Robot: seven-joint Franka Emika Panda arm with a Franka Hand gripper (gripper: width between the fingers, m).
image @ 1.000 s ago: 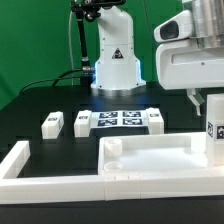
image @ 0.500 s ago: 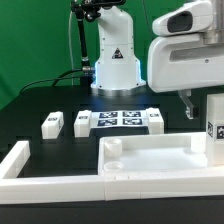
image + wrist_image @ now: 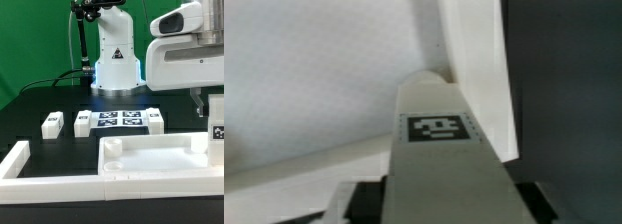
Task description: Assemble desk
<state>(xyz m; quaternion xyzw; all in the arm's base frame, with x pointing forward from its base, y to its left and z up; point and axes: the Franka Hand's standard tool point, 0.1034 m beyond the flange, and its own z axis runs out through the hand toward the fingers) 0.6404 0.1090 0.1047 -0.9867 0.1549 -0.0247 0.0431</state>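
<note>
Robot hand (image 3: 446,205) grips a tagged leg (image 3: 441,150) at the top's (image 3: 150,145) right end.
Its jaws press the leg's sides; three more legs (image 3: 82,122) flank the marker board (image 3: 118,119) on the worktop (image 3: 40,100).

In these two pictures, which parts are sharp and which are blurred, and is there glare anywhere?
Exterior view: the loose legs and the marker board are fairly sharp, the arm's casing near the camera is soft, a bluish glow sits at the arm's base. Wrist view: mostly fairly sharp; the leg's tag is readable, the desk top shows no detail.
</note>
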